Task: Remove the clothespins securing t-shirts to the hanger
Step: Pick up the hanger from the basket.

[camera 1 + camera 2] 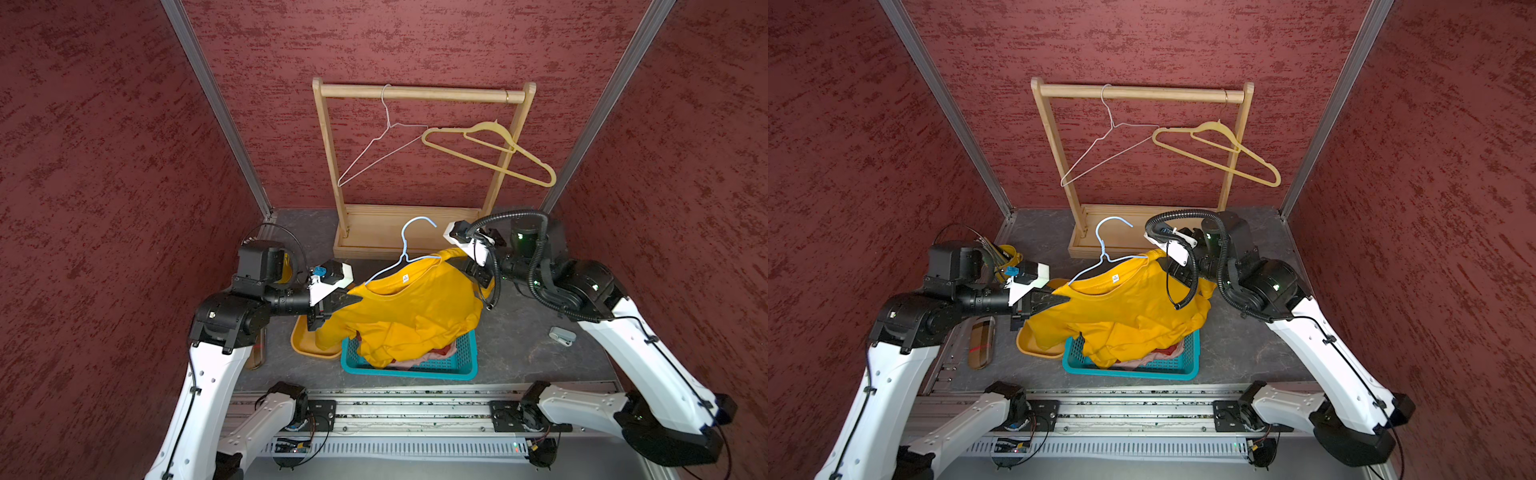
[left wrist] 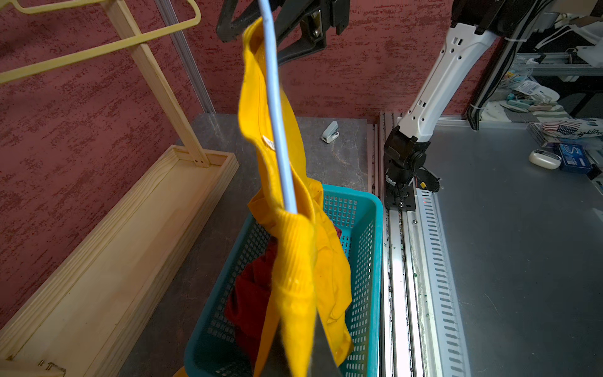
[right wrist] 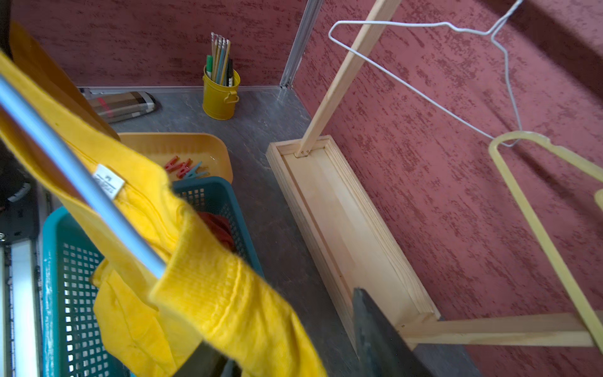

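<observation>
A mustard yellow t-shirt (image 1: 411, 311) hangs on a light blue hanger (image 1: 405, 245), held up between my two arms over the teal basket (image 1: 465, 370). My left gripper (image 1: 351, 298) (image 2: 293, 355) is shut on one shoulder of the shirt. At the other shoulder my right gripper (image 1: 457, 257) (image 3: 280, 326) is open, with cloth lying between its fingers and a gap beside one finger (image 3: 375, 326). No peg shows on this shirt. Red and blue clothespins (image 3: 184, 168) lie in the orange tray (image 3: 208, 143). Dark red (image 2: 251, 287) and pale pink (image 1: 409, 363) t-shirts lie in the basket.
The wooden rack (image 1: 419, 93) at the back carries a white wire hanger (image 1: 374, 153) and a yellow plastic hanger (image 1: 490, 153). A pale clip (image 1: 562, 335) lies on the table under the right arm. A yellow pencil cup (image 3: 220, 98) and a striped case (image 3: 124, 104) stand near the left corner.
</observation>
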